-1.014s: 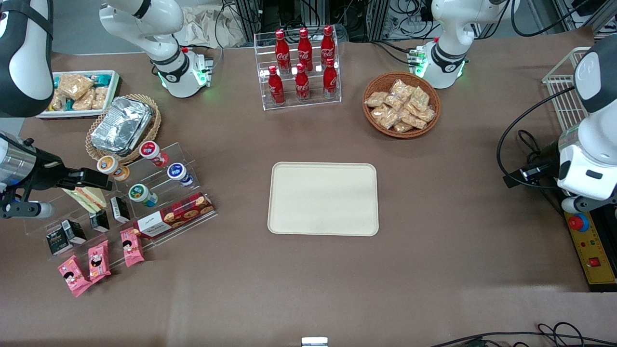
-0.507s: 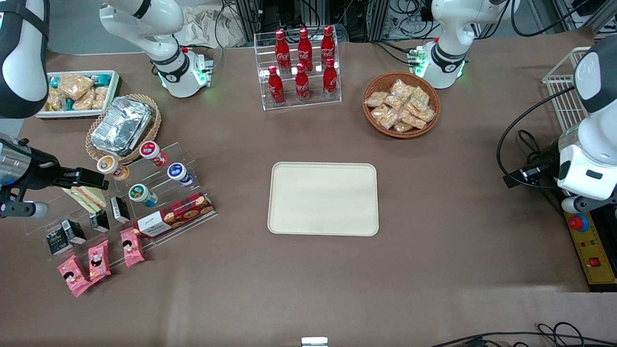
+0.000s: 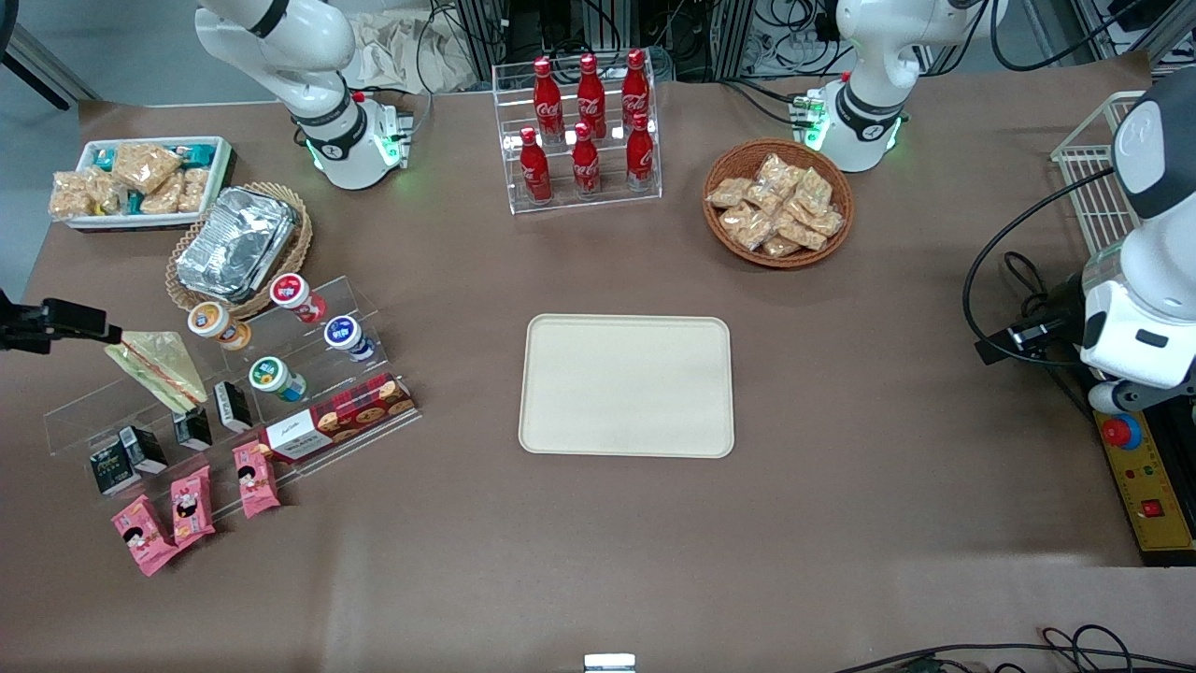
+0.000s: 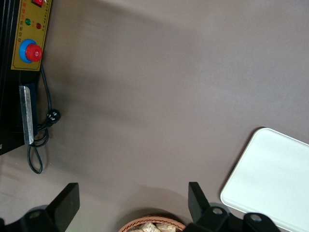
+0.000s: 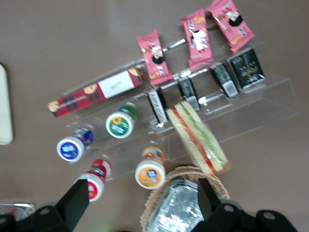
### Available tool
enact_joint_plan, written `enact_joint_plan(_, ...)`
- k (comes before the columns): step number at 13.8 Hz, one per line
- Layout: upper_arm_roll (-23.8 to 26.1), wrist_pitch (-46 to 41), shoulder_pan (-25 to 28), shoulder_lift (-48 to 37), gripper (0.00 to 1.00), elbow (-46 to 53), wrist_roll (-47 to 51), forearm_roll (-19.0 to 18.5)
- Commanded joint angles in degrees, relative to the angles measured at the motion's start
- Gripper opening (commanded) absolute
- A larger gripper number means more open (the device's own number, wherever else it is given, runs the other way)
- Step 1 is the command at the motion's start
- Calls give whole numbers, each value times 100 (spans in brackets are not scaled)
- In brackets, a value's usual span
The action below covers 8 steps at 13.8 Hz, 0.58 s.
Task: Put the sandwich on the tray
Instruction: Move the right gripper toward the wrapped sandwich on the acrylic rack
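The sandwich (image 3: 159,367), a clear-wrapped triangular wedge with red and green filling, lies on the upper step of a clear acrylic shelf (image 3: 93,411) toward the working arm's end of the table. The right wrist view shows the sandwich (image 5: 198,137) beside black cartons. My gripper (image 3: 65,322) hovers at the table's end, just clear of the sandwich's tip. In the wrist view the gripper (image 5: 141,188) is open with nothing between its fingers. The cream tray (image 3: 626,385) lies bare at mid-table, and its edge (image 5: 4,106) shows in the wrist view.
The shelf also carries yogurt cups (image 3: 276,377), black cartons (image 3: 194,427), a cookie box (image 3: 336,418) and pink snacks (image 3: 192,505). A wicker basket with a foil container (image 3: 238,243), a white snack tray (image 3: 140,182), a cola rack (image 3: 584,131) and a snack basket (image 3: 777,203) stand farther from the camera.
My arm has pulled back off the shelf toward the table's end, mostly leaving the front view. The sandwich, partly covered by the gripper before, now shows whole on the shelf.
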Motion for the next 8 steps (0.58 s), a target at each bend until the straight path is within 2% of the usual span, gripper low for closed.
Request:
enact_joint_plan(1,33,-51,-64,-93,100,-256,-555,-183)
enact_joint_plan(3,33,19,-109,-181,100,-501,-708,-130)
enact_joint_plan(8,68,1020,-13,-901,100,-1916,-752,-121)
